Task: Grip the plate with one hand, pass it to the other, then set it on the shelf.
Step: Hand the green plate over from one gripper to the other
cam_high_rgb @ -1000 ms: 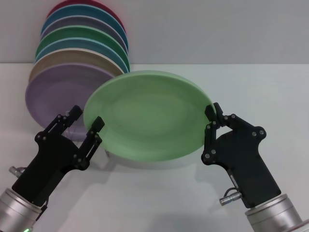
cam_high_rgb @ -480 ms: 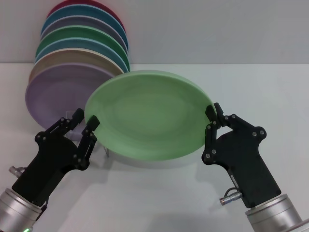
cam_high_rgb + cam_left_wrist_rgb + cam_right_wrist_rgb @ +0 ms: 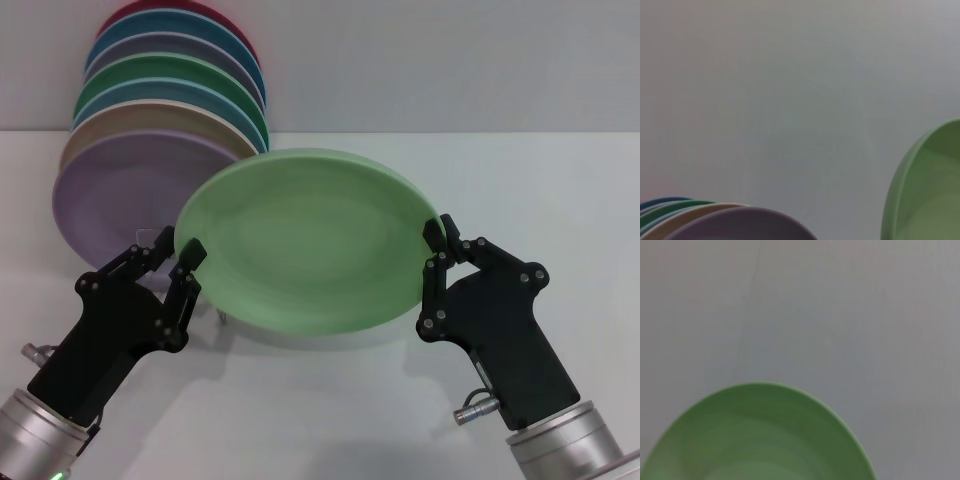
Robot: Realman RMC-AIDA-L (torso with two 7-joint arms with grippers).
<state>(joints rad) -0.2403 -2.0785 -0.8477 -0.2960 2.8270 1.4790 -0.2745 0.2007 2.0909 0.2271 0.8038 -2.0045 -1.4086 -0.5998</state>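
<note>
Mid-handover: the plate [image 3: 305,240] is up off the table [image 3: 520,190], tilted with its face toward the head camera, so both edges are reachable from either side. The right gripper [image 3: 441,243] is clamped on the plate's right rim, fingers pinched tight, carrying the weight. The left gripper [image 3: 172,256] sits at the opposite rim with its fingers closing, one fingertip just at the edge; it holds nothing yet, so I judge the receiving grip not made. The stack of plates [image 3: 165,130] leans in the shelf [image 3: 225,312] behind and to the left, a clear leg showing under the plate's lower edge. Left side is nearer the shelf, which explains passing it that way.
</note>
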